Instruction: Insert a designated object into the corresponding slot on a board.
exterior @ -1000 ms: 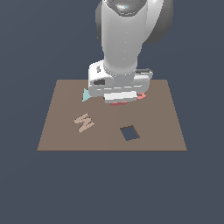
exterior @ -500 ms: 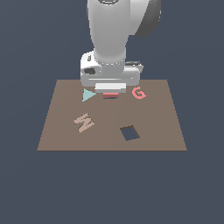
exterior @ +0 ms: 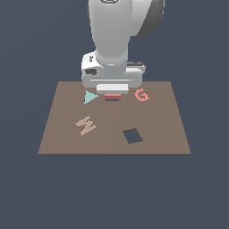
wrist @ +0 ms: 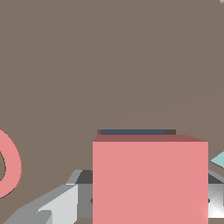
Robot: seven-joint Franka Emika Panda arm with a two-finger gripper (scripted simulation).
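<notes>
Nearest to us in the exterior view, the brown board [exterior: 114, 117] shows a tilted dark square hole [exterior: 132, 136] toward the exterior view's right and a tan W [exterior: 85, 125] toward its left. Farther back sit a teal triangle [exterior: 90, 96] and a pink G [exterior: 142, 95]. Between those 2, our gripper [exterior: 112, 95] hangs low over the board, clenched on the pink block [wrist: 150, 179]. In the wrist view the block fills the space between the grey fingers [wrist: 52, 205], and a thin strip of the dark straight slot [wrist: 133, 131] shows just past its far edge.
</notes>
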